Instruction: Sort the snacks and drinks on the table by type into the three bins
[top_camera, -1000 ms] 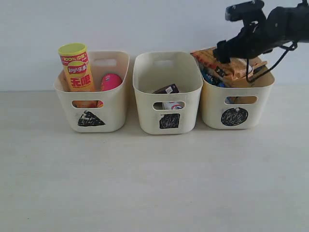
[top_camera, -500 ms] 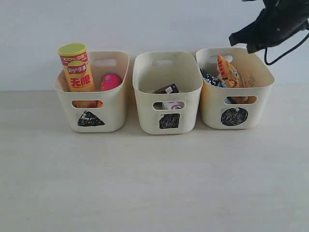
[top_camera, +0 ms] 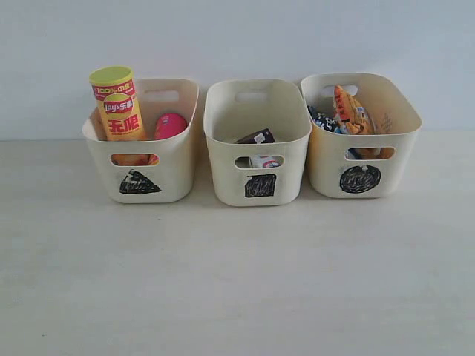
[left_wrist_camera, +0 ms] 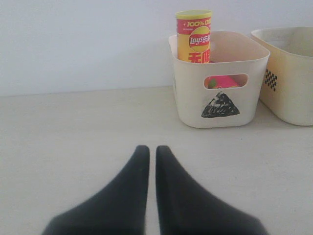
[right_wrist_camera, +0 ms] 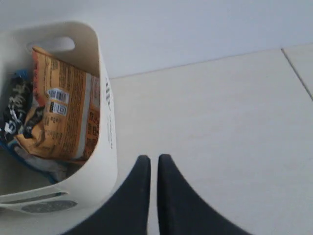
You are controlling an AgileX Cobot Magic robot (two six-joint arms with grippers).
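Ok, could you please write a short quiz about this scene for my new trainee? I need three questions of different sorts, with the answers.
1. True or false: the yellow-red chip tube with the yellow-green lid stands in the cream plastic bin marked with a black triangle.
2. The orange-brown flat bag lies in the cream bin on the right of the exterior view. Which black mark does this bin bear? A) triangle B) square C) circle
3. Look at the right gripper in the right wrist view. Do its jaws stand open or shut, and do they hold anything?

Key: 1 true; 2 C; 3 shut, holding nothing.
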